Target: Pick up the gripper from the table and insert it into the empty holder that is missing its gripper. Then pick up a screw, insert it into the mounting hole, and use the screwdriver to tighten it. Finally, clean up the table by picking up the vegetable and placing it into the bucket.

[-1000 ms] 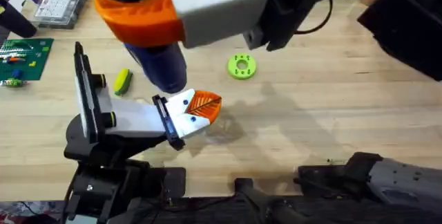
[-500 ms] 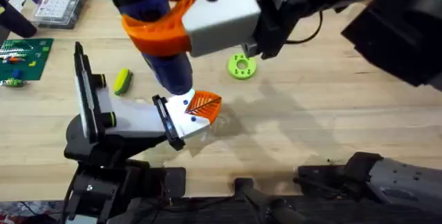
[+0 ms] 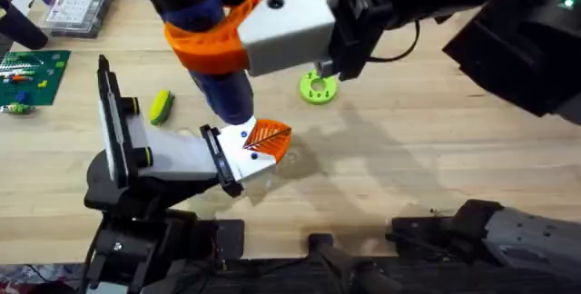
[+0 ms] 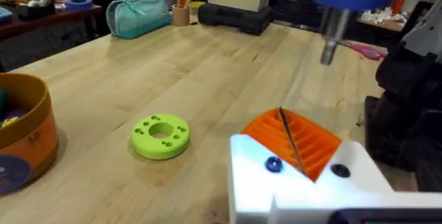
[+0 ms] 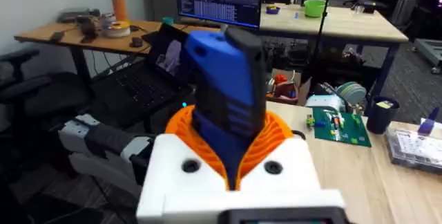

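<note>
Two arms work over the desk (image 3: pixel 436 149). The right gripper (image 5: pixel 231 158) has its orange fingers (image 5: pixel 280 131) closed around the blue screwdriver (image 3: pixel 222 94), whose metal tip hangs just above the holder with the orange gripper (image 3: pixel 270 138) in it. The left gripper (image 3: pixel 241 153) is closed and empty. The vegetable (image 3: pixel 162 105) lies on the desk beside the left arm, the green disc (image 3: pixel 317 86) farther off.
</note>
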Tool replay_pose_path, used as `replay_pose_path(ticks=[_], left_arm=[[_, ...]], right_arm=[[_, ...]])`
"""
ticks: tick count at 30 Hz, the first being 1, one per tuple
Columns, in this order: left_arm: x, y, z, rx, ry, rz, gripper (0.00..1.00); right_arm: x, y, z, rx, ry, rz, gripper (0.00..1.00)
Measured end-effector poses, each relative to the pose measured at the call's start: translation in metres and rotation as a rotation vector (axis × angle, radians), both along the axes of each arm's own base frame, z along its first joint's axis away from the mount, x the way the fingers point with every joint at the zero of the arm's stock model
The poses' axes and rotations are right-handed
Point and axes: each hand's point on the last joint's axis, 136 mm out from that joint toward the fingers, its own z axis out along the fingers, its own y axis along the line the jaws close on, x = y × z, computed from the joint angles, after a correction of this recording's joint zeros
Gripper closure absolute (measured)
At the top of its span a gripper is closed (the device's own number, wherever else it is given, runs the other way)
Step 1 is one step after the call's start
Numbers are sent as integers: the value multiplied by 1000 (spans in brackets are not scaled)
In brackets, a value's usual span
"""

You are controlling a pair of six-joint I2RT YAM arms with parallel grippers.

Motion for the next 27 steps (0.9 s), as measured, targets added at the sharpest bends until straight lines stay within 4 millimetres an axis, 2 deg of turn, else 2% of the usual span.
replay_pose_path(ticks=[8, 16, 27], left_arm=[[0, 0, 0, 0, 0, 0, 989], [0, 0, 0, 0, 0, 0, 989], [0, 0, 0, 0, 0, 0, 989]], right_arm=[[4, 3, 0, 15, -8, 0, 964], [15, 13, -20, -21, 49, -6, 966], [16, 13, -30, -23, 66, -9, 966]])
